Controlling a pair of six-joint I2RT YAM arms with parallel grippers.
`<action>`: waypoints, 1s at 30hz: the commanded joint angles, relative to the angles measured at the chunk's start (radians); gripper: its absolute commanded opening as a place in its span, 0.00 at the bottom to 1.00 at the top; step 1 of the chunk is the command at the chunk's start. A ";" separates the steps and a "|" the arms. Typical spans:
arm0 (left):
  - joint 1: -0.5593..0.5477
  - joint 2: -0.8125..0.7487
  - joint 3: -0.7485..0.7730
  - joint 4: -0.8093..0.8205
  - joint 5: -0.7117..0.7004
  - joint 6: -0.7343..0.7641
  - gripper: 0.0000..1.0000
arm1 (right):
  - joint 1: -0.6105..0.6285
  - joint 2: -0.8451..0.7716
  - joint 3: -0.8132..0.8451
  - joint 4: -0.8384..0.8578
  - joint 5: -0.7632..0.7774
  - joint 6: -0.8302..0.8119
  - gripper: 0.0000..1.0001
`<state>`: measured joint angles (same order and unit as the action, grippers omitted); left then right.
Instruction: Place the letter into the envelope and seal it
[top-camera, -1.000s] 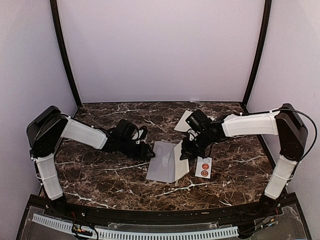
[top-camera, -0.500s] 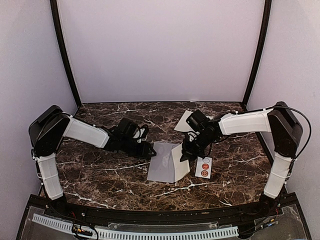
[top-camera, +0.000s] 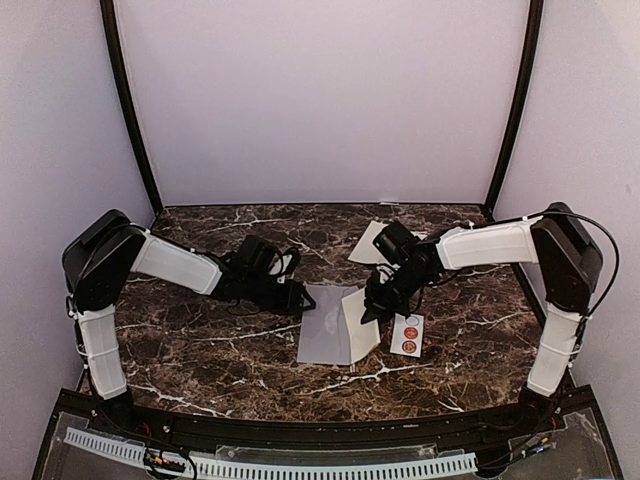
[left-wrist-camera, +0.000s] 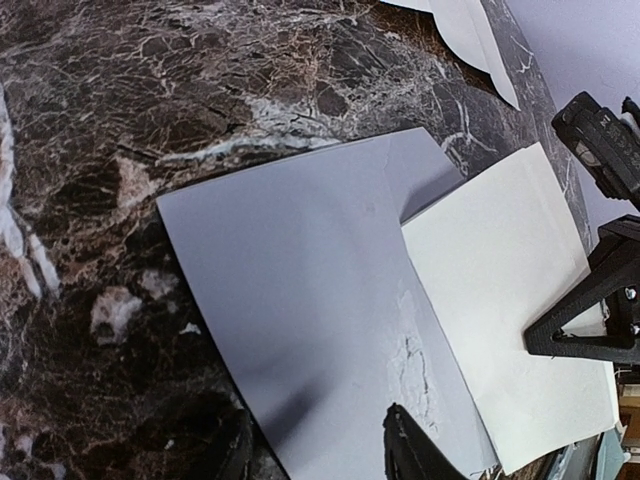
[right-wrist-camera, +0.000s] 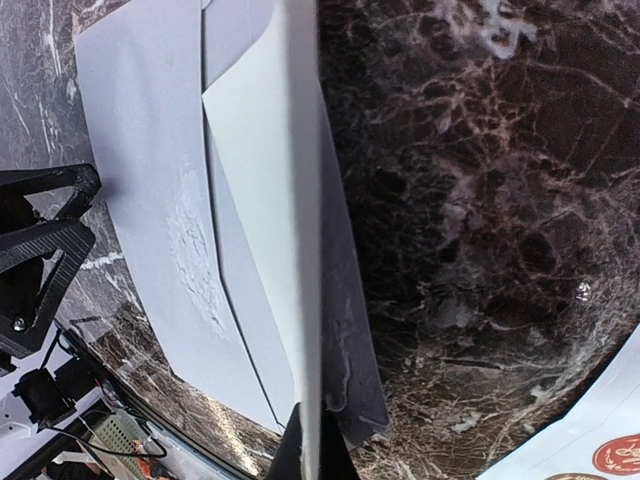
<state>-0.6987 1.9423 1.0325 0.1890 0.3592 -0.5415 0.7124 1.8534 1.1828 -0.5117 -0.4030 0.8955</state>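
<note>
The grey-lavender envelope (top-camera: 322, 325) lies flat at the table's middle and also shows in the left wrist view (left-wrist-camera: 300, 280) and the right wrist view (right-wrist-camera: 140, 170). The white letter (top-camera: 362, 322) rests tilted against its right, open side, one edge lifted. How far the letter is in, I cannot tell. My right gripper (top-camera: 372, 308) is shut on the letter's raised edge (right-wrist-camera: 312, 455). My left gripper (top-camera: 298, 300) is open at the envelope's left end (left-wrist-camera: 320, 455), with one finger (left-wrist-camera: 410, 450) over the paper and the other (left-wrist-camera: 235, 450) over the marble.
A white sticker strip with round red seals (top-camera: 407, 333) lies just right of the letter. Another white sheet (top-camera: 367, 243) lies behind the right gripper. The dark marble table (top-camera: 200, 350) is walled at the back and both sides.
Both arms have shifted slightly. The left gripper moved a little back along the envelope's end. The letter stays gripped at the envelope's right side.
</note>
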 joint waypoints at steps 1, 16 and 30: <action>0.001 0.040 0.001 -0.054 -0.013 0.018 0.44 | -0.010 0.021 0.014 0.050 -0.022 0.011 0.00; 0.001 0.058 0.003 -0.052 -0.015 0.024 0.44 | -0.009 0.038 0.035 0.122 -0.027 -0.042 0.00; 0.001 0.063 0.019 -0.074 -0.057 0.031 0.44 | -0.010 0.018 0.125 -0.023 0.077 -0.249 0.00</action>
<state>-0.6983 1.9640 1.0519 0.2104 0.3473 -0.5251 0.7067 1.8812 1.2724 -0.4736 -0.3847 0.7284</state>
